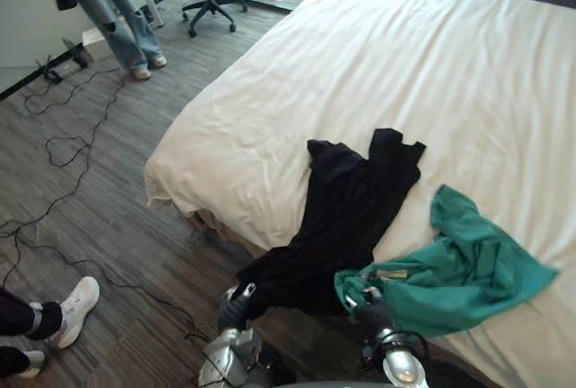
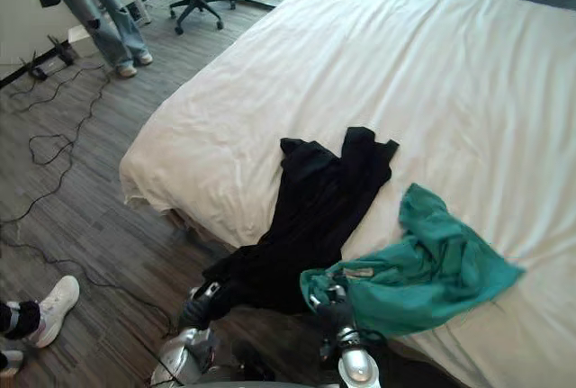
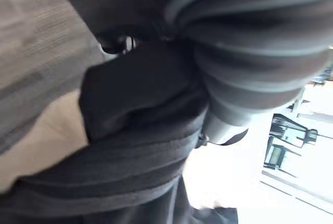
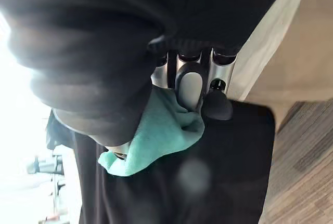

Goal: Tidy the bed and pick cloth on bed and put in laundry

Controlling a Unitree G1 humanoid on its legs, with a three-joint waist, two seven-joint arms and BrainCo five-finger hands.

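Black garment (image 1: 349, 212) lies lengthwise on the white bed (image 1: 432, 73). Its upper end is flat on the sheet and its lower end spills over the near edge towards the wood floor (image 1: 117, 217). Our left hand (image 1: 236, 305) sits low at that hanging hem. In the left wrist view the dark cloth bunches against the hand's ribbed cover, but we cannot tell whether it has a grip or only rests against the fabric.

Further right, our right hand (image 1: 367, 309) is curled closed on the near corner of the teal cloth (image 1: 468, 271). In the right wrist view the teal fabric is pinched under the silver fingers (image 4: 190, 83). The teal cloth lies crumpled on the bed just beside the black garment and meets it at the near edge.

We judge the step in hand to be gathering both pieces off the bed.

- **Left grip:** We want it certain before any lift, taken on a thick fold of the hem, not a single slippery layer.
- **Lift:** We raise both hands together and draw them back towards us, so the long black garment slides off without heaping up.
- **Teal cloth:** The corner hold is small and most of the cloth trails behind it, so it needs height to clear the mattress edge.
- **Spacing:** We keep the hands apart so the two pieces do not tangle where they meet.
- **Sheet:** If the white sheet rises with either piece, we have probably caught it and should regrip.
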